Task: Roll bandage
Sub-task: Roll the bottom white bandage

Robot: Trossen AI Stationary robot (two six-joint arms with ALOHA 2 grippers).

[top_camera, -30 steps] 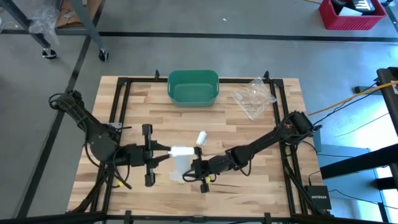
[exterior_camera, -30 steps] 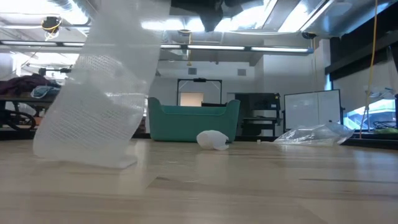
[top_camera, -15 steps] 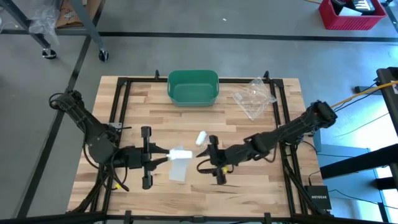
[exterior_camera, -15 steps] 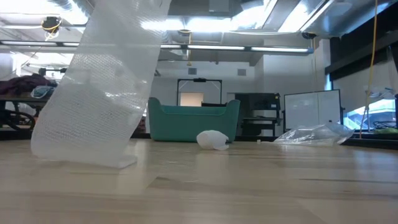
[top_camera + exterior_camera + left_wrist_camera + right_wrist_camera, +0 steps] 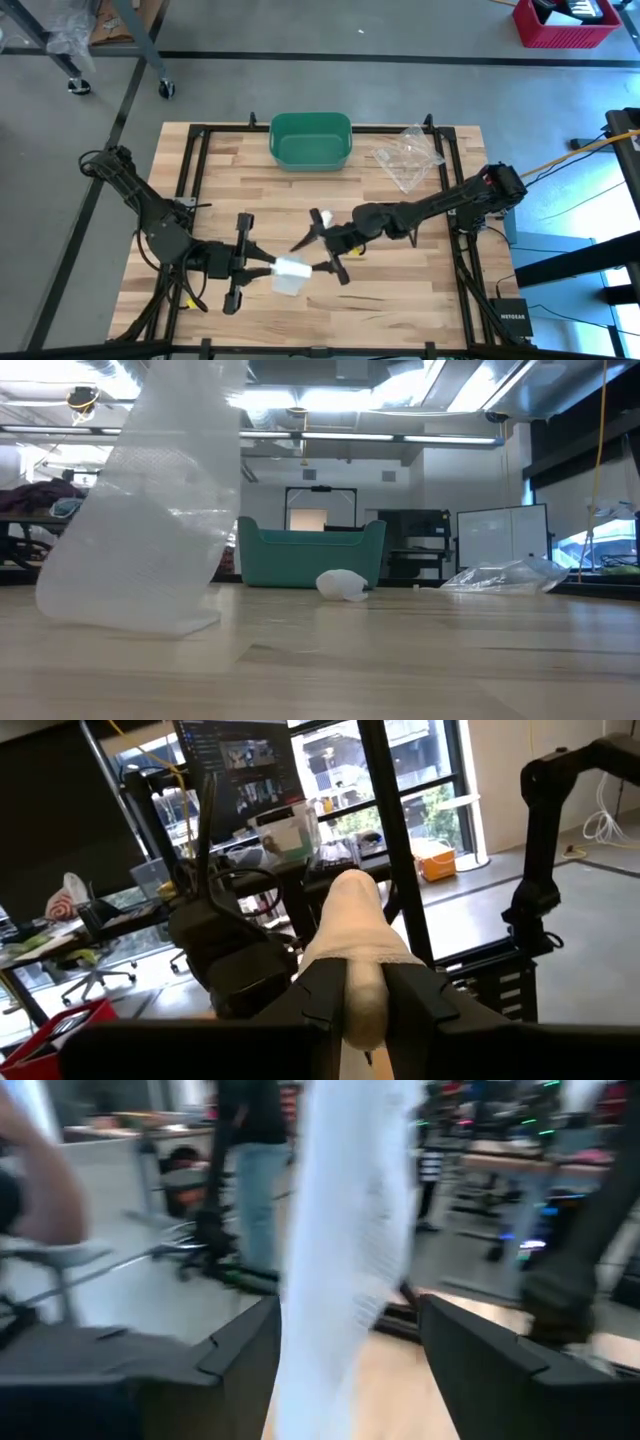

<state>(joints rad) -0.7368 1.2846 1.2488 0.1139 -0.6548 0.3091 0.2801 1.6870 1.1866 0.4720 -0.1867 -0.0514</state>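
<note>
Holding the bandage (image 5: pixel 290 270) roll tight, left gripper (image 5: pixel 268 266) sits near-centre on the desk (image 5: pixel 400 290); right gripper (image 5: pixel 322 246) spread wide around the loose strip.

Right gripper (image 5: pixel 322 243) let go of the bandage (image 5: pixel 289 277), jaws now spread, and moved up-table. Loose bandage tail shifted toward left gripper (image 5: pixel 262 266).

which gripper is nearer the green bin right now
Right. The right gripper is just below the green bin near table centre; the left gripper, shut on the bandage, sits farther toward the front edge.
</note>
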